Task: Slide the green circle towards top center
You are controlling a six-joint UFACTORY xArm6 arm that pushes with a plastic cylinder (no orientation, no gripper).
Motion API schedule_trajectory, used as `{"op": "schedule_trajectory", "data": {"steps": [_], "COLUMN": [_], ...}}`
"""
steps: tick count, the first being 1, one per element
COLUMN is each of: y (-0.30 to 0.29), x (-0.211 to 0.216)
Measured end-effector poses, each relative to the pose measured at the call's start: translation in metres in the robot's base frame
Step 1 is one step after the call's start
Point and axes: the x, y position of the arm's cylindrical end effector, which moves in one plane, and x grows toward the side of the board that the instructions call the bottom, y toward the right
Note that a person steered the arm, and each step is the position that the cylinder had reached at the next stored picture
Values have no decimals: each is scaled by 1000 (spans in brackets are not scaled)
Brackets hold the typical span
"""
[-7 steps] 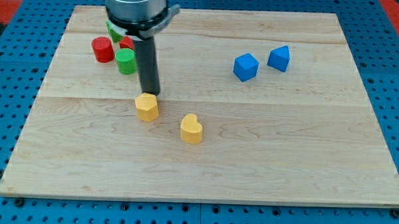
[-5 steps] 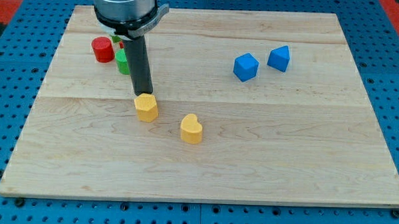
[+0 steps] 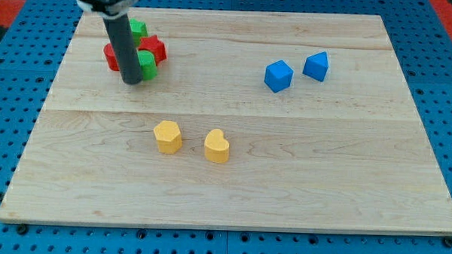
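Green circle point(image 3: 146, 64) sits up near the wooden board's point(image 3: 299, 182) upper left corner, a little in from the left edge, and that is the marker for everything else. My tip point(image 3: 132, 81) is planted right at the green circle's left flank, just toward the view's bottom-left of it, the dark rod point(image 3: 124, 48) rising in front of its left edge and looking to be in contact, though the rod hides the exact meeting point. No pincer on this arm at all, only the straight rod, so nothing to call spread or pressed together. Tucked behind the rod, just left of the green circle, a red circle point(image 3: 111, 57) peeks out, mostly hidden. Touching the green circle on its upper right is another red block point(image 3: 155, 47), shape not clear from here. Up above the green circle, toward the board's top edge, a second green block point(image 3: 138, 28) shows, partly covered by the rod, shape not readable. Well below the green circle, toward mid-board, a yellow hexagon-like block point(image 3: 167, 136) stands, and just right of that a yellow heart point(image 3: 217, 146), the two apart. Far to the green circle's right, at about its height, two blue blocks: a nearer blue cube point(image 3: 278, 75) and a farther blue triangle point(image 3: 315, 66), close but not touching
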Motion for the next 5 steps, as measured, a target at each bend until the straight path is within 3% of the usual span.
{"op": "schedule_trajectory", "data": {"steps": [5], "y": [-47], "x": [-19]}}
